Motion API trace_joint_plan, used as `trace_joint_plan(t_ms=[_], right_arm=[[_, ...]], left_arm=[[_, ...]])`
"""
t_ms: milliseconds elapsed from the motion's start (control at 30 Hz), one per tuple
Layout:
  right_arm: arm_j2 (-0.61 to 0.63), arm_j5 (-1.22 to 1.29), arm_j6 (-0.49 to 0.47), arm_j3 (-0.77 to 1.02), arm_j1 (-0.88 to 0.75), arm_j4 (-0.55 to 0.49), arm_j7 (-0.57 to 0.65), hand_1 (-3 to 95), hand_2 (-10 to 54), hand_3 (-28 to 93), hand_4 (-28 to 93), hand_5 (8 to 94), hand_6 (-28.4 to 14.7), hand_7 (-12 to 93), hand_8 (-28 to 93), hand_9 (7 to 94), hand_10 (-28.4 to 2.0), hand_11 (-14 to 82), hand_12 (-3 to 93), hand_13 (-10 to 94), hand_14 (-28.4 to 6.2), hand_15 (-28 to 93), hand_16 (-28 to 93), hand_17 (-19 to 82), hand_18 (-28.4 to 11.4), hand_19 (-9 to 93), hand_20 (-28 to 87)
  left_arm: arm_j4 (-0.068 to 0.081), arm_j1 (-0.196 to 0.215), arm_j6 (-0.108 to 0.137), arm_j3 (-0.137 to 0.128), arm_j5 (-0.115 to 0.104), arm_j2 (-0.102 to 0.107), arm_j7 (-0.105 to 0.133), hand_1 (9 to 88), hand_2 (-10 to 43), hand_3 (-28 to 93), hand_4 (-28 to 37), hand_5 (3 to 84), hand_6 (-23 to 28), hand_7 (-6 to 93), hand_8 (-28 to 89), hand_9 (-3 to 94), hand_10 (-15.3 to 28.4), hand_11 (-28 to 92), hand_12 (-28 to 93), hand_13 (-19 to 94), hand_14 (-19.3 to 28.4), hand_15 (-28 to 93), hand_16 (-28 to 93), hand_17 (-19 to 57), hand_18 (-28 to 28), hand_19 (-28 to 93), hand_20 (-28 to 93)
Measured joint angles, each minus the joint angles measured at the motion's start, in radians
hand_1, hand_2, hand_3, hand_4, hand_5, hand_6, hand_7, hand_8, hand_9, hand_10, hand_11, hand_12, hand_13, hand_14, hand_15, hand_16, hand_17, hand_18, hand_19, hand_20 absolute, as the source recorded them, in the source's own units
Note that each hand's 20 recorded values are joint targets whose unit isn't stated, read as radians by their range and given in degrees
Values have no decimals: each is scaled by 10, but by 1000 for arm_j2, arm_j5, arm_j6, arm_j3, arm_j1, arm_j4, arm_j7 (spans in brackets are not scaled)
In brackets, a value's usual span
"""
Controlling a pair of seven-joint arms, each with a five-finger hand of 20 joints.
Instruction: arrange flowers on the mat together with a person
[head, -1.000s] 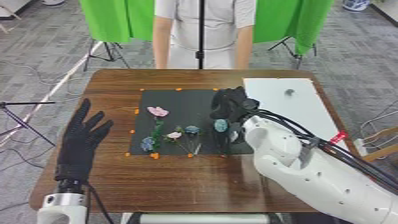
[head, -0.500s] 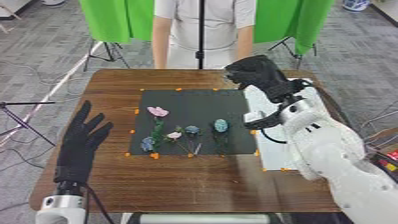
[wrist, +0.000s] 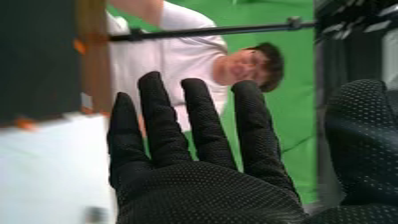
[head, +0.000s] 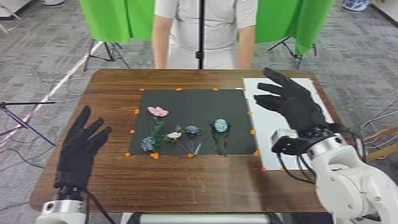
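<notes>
Pink petals up on the dark mat [head: 191,106], and that's the pink flower [head: 158,111], top left of the bunch, its green stem running down the cloth! Below and to its right sit the pale flower [head: 174,135] and the blue flower [head: 193,129], close together, and further right lies the teal flower [head: 220,125], dark stem pointing toward the robot. Over the white sheet [head: 265,125] hangs the right hand [head: 293,102], fingers spread, nothing in the palm; the left hand [head: 78,152] is off the mat's left side, open and empty too.

Now, handling! These look like featherweights to me, so a light pinch should do, and a careless brush could send one skating. Stems look thin and bendy, probably springy if there's wire inside; heads look softer, easy to crush. So go for the stem, thumb against fingers, just under the bloom, where it ought to swing least. Careful with the pale flower and blue flower, though: so near each other, one grab might drag both!
</notes>
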Motion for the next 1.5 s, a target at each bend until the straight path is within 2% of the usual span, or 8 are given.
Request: trace_joint_plan(t_ms=[167, 333, 733, 1000, 1267, 1500], right_arm=[[0, 75, 6, -10, -108, -1, -91, 209, 87, 657, -253, 357, 30, 101, -91, 378, -141, 58, 179, 312, -188, 149, 268, 20, -213, 327, 214], [6, 17, 91, -21, -153, -4, -109, 204, 86, 660, -254, 356, 31, 102, -92, 378, -141, 59, 178, 310, -188, 145, 273, 18, -212, 322, 215], [-3, 1, 83, 29, -148, -2, -103, 200, 87, 663, -253, 359, 31, 103, -93, 384, -142, 65, 180, 315, -188, 155, 280, 15, -213, 328, 221], [-10, -2, 73, 28, -152, -3, -102, 202, 86, 662, -253, 362, 32, 105, -93, 388, -144, 66, 178, 318, -187, 164, 274, 15, -213, 328, 221], [-15, -2, 65, 11, -152, -2, -97, 202, 86, 662, -253, 364, 31, 105, -94, 390, -145, 70, 177, 320, -187, 173, 269, 14, -213, 329, 221], [-17, 0, 63, 11, -152, -2, -95, 200, 87, 664, -252, 366, 33, 106, -95, 393, -147, 72, 176, 323, -187, 183, 266, 13, -212, 333, 224]], left_arm=[[4, 0, -13, 2, 8, -28, -5, 190, 42, 750, -283, 239, -51, 120, -102, 281, 117, 82, 140, 234, 183, 216, 9, -102, 267, 460, 11], [10, 0, -21, 9, 10, -48, -4, 191, 42, 749, -283, 239, -51, 120, -103, 281, 117, 81, 140, 234, 184, 216, 9, -102, 268, 460, 12], [22, -16, -24, 16, 11, -42, 3, 194, 41, 752, -283, 242, -50, 120, -101, 285, 121, 87, 141, 238, 186, 222, 9, -98, 272, 471, 17], [23, -28, -33, 12, 11, -37, -5, 198, 40, 753, -283, 241, -49, 120, -101, 286, 123, 90, 139, 238, 187, 225, 6, -98, 272, 472, 14], [28, -39, -44, 26, 12, -35, -15, 202, 41, 752, -283, 239, -47, 121, -101, 285, 122, 90, 139, 238, 187, 223, 6, -98, 273, 473, 14], [28, -41, -45, 24, 12, -36, -17, 204, 42, 751, -283, 238, -46, 123, -100, 287, 127, 95, 141, 241, 189, 228, 6, -97, 273, 476, 14]])
